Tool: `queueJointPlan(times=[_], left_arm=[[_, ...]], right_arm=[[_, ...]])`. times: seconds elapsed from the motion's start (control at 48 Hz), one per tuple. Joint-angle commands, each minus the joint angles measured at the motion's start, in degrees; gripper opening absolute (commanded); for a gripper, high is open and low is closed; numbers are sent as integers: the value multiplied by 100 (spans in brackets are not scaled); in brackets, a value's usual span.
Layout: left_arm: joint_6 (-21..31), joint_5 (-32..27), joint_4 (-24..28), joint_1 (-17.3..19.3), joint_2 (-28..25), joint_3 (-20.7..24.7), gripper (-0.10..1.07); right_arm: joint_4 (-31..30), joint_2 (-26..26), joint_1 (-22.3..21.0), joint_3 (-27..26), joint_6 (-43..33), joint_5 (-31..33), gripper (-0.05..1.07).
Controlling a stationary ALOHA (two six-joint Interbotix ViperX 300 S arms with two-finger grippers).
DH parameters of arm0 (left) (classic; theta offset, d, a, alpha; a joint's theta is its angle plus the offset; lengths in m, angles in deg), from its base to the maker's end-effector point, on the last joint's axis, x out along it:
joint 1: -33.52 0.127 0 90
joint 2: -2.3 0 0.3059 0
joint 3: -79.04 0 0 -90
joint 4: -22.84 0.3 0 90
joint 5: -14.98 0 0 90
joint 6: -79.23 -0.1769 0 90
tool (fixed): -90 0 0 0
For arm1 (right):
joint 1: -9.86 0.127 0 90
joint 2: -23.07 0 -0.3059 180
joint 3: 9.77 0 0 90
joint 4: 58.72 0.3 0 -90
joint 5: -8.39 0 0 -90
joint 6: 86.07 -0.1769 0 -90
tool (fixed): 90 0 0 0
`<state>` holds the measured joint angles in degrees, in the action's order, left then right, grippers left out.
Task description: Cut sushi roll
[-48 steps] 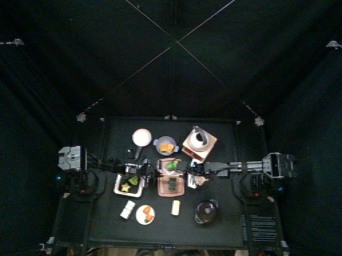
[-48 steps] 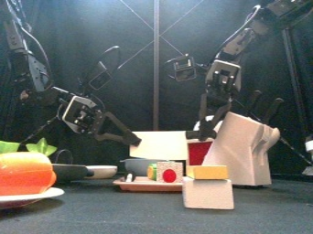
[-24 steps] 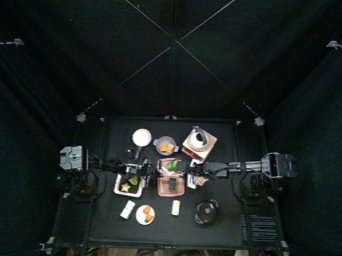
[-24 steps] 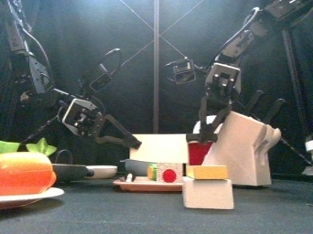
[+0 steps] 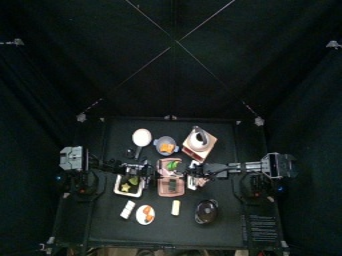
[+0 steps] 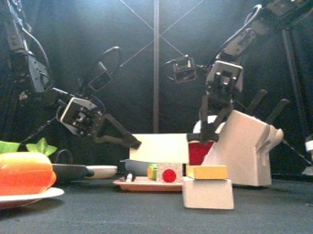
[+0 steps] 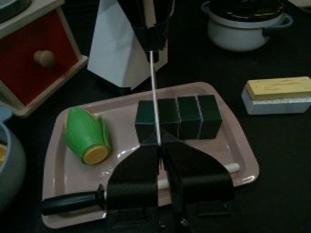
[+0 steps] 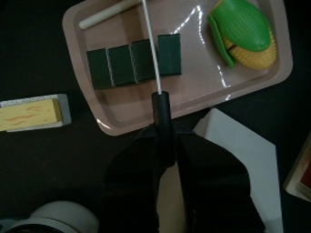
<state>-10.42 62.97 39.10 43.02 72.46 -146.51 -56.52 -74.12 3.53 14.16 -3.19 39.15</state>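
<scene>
The sushi roll (image 7: 180,120) is a row of dark green blocks on a pink tray (image 7: 237,146). In the right wrist view one piece (image 8: 170,53) stands slightly apart from the others (image 8: 122,64). My right gripper (image 8: 158,116) is shut on the black handle of a knife (image 8: 157,102). Its thin blade (image 7: 157,91) lies edge-on across the roll. My left gripper (image 7: 166,162) hovers low over the tray's near end, facing the blade tip, with its jaws partly open and nothing between them. Seen from above, both grippers (image 5: 150,173) (image 5: 193,176) meet at the tray (image 5: 171,180).
A green and yellow corn-like piece (image 7: 85,135) and a white stick (image 8: 109,13) lie on the tray. Around it stand a white knife block (image 6: 251,151), a red-drawer box (image 7: 36,55), a lidded pot (image 7: 243,23), a yellow-topped block (image 7: 285,96) and a plate of fruit (image 6: 25,175).
Both arms stay almost in place over the tray, with only slight shifts of the left gripper.
</scene>
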Motion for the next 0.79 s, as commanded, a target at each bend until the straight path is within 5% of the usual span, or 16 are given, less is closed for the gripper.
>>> queueJointPlan(times=[0.0,0.771], left_arm=[[0,18,-26,-9,70,44,38],[-9,18,-97,26,-88,88,38]], right_arm=[[-9,79,-18,-62,-9,44,35],[-9,-114,-62,-79,-9,-26,35]])
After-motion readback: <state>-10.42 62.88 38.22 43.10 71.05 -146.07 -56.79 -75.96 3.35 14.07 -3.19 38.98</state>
